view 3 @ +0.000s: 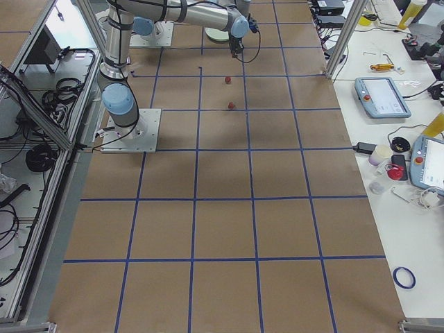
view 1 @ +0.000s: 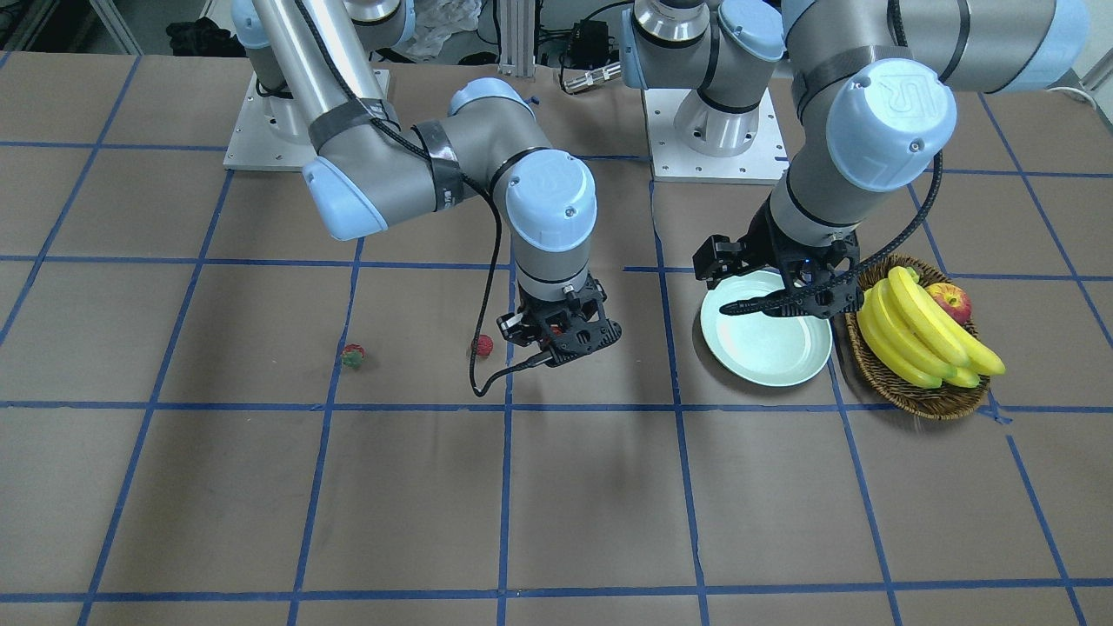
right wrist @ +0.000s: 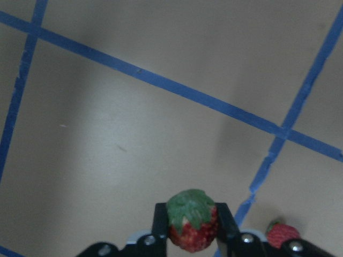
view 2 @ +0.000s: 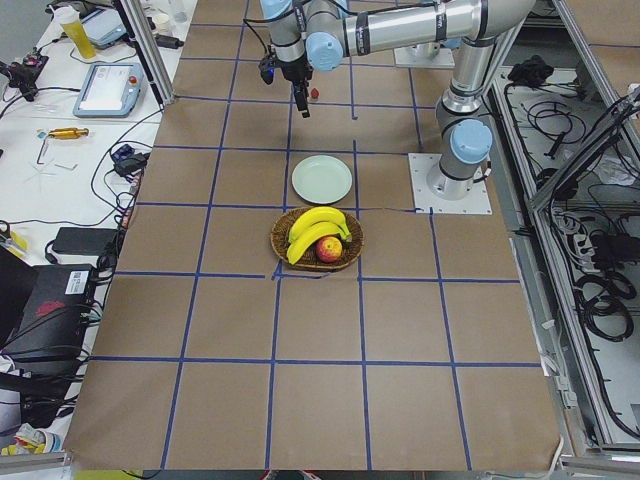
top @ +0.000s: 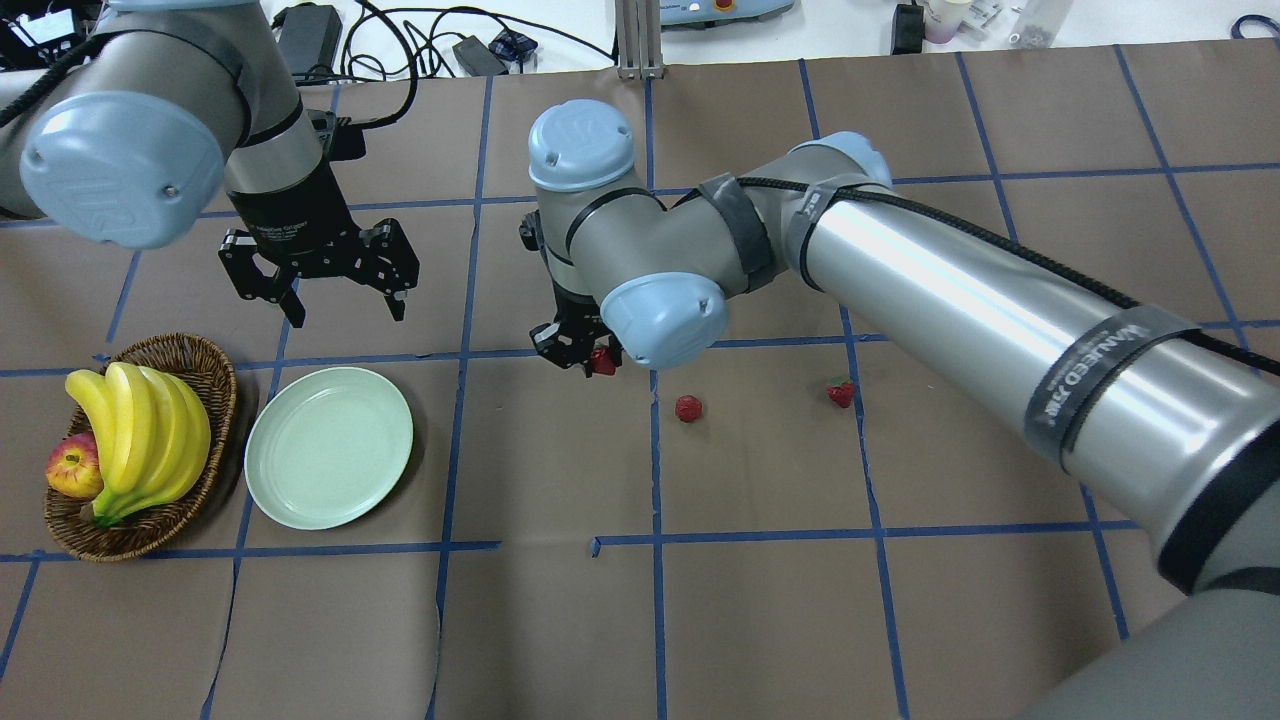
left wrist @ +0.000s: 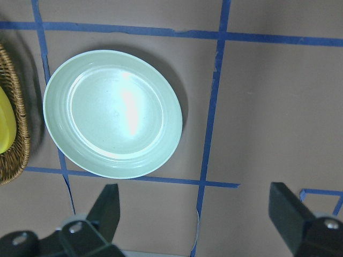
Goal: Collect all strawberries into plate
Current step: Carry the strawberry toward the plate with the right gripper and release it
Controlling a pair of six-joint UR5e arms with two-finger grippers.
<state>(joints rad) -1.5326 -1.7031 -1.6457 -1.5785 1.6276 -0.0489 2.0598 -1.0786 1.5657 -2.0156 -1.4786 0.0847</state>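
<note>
The overhead camera looks down on the plate [top: 328,447] from behind the robot [top: 950,280]; the front-facing camera looks back from across it. Both share the plate with the left wrist camera, close above it.

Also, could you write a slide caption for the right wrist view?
Right pincer gripping a small red, green-capped strawberry above the brown, blue-taped table; a second strawberry nearby.
</note>
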